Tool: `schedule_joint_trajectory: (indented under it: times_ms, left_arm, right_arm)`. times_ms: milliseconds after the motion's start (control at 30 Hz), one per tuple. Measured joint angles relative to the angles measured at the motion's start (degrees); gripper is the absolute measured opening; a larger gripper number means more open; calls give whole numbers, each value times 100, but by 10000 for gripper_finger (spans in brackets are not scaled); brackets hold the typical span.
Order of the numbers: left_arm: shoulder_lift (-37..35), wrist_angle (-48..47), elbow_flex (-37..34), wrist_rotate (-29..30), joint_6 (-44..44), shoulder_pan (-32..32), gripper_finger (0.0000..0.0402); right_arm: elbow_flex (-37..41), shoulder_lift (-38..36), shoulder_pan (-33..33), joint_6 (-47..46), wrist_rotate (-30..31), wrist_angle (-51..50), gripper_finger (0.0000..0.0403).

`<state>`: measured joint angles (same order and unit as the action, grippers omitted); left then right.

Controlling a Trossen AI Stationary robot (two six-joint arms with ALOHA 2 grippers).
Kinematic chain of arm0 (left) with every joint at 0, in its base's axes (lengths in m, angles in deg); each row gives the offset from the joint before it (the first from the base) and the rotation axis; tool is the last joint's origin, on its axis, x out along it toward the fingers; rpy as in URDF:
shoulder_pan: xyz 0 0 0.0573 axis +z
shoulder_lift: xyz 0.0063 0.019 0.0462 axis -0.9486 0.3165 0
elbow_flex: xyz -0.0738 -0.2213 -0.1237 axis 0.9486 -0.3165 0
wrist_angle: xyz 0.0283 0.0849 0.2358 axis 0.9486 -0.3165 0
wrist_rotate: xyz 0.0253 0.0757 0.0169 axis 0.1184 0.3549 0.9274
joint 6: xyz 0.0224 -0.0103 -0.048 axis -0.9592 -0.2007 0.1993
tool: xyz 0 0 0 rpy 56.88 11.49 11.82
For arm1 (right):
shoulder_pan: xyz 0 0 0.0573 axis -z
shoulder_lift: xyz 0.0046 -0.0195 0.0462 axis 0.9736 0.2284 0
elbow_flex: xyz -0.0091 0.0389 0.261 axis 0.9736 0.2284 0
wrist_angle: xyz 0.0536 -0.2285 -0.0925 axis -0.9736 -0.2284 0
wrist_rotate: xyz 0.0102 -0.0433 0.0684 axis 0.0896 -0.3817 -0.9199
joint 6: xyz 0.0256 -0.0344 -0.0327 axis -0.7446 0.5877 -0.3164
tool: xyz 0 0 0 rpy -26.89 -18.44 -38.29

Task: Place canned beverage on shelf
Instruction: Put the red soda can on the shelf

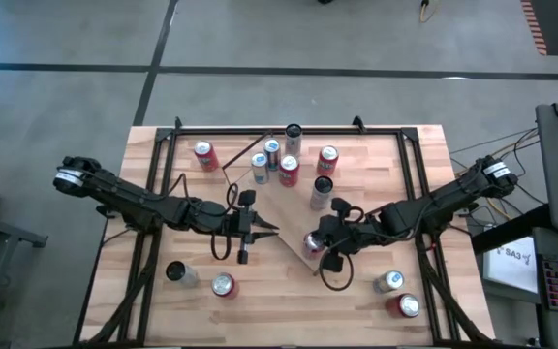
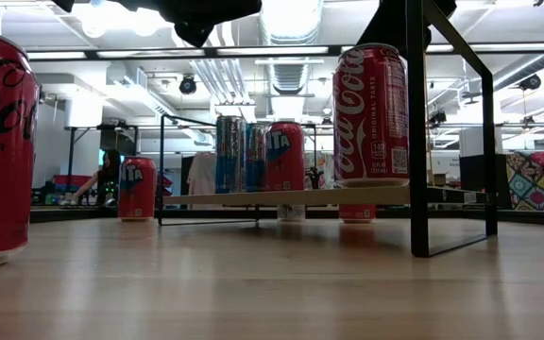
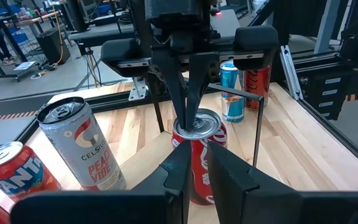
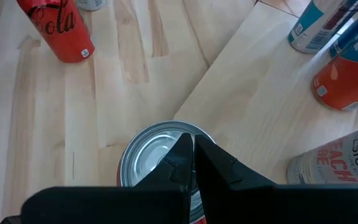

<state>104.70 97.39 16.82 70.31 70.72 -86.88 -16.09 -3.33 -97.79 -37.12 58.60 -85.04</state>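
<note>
Right gripper (image 1: pixel 324 248) at lower centre of the high view, fingers pinched fully together on the top of a red Coca-Cola can with silver lid (image 4: pixel 160 163), standing at the near corner of the flat light-wood rectangular shelf (image 1: pixel 294 215). Left gripper (image 1: pixel 262 231) just left of the shelf, fingers almost together, holding nothing. Several more cans upright on the shelf's upper part. On the plank wooden counter (image 1: pixel 289 301), loose cans at lower left and lower right.

Twelve aluminium drink cans (image 1: pixel 288 171) stood around one flat light-wood shelf (image 1: pixel 287 211), flanked by two dark robot arms (image 1: pixel 139 203).
</note>
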Motion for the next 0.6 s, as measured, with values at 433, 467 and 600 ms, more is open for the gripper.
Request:
schedule_joint_trajectory:
  times_ms: [433,467,600]
  left_arm:
    - [0,0,0,0,0,-2,36]
    - [0,2,0,0,0,0,36]
    - [0,2,0,0,0,-2,36]
  right_arm:
    - [-79,-20,0,147,13,-52,9]
    - [-117,-20,0,177,14,-48,9]
    - [-238,-31,2,292,39,-12,9]
